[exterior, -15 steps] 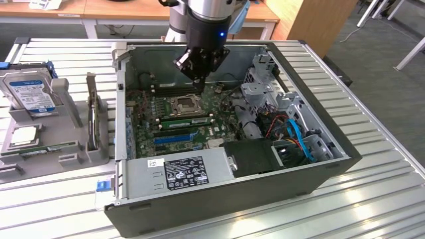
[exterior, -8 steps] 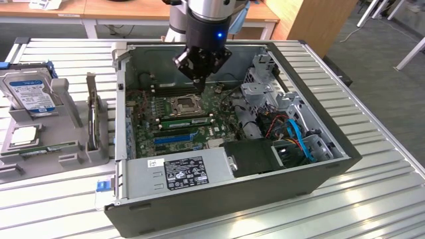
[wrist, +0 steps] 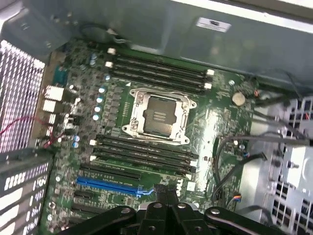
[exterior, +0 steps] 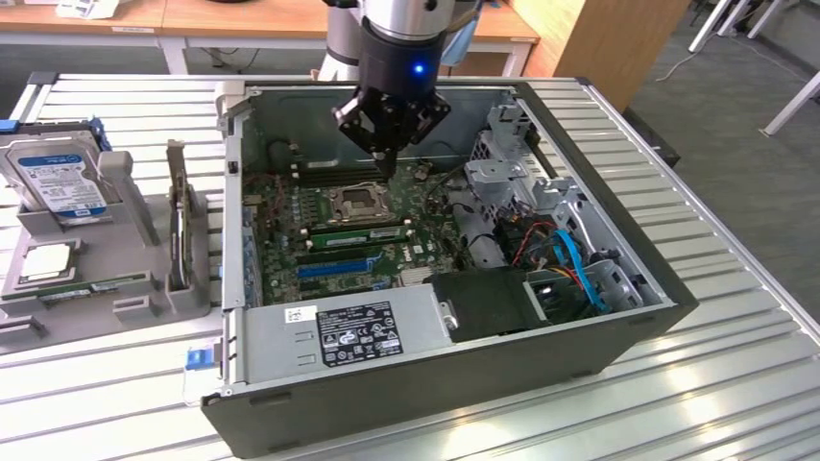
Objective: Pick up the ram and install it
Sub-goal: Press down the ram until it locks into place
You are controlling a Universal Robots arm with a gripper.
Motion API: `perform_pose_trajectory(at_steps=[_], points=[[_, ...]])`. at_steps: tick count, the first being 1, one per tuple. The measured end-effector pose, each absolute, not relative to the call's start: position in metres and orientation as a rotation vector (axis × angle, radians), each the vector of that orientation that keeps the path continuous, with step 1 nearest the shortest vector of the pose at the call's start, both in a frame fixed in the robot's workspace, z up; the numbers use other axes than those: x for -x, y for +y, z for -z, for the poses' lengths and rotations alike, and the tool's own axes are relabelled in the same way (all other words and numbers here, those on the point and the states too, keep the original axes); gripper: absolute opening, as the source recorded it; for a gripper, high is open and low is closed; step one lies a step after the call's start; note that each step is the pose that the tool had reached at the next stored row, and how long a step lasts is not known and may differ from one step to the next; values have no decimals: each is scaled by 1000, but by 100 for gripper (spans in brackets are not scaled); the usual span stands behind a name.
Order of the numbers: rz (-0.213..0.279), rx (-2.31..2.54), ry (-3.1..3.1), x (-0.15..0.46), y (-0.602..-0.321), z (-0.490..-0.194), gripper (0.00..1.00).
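Gripper over the CPU socket, inside the open case.

We are seeing the gripper point(exterior: 388, 163) hovering above the CPU socket point(exterior: 359, 204), fingers drawn together on nothing. The ram point(exterior: 356, 231) is sitting in a slot just beside that socket, on its blue-slot side.

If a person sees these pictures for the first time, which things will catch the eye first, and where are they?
First, the black gripper hanging inside the open computer case, above the green motherboard. Next, the square CPU socket in the board's middle, with dark memory slots on both sides. A hard drive stands in a grey holder at the exterior view's left.
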State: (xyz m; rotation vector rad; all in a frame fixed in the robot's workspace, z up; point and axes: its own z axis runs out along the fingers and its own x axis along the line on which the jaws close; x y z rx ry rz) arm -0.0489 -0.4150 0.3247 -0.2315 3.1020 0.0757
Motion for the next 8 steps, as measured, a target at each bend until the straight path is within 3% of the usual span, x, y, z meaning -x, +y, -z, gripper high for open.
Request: perform_pose_trajectory(at_steps=[8], points=[[-72,25,3107,49,-415,-324,10]])
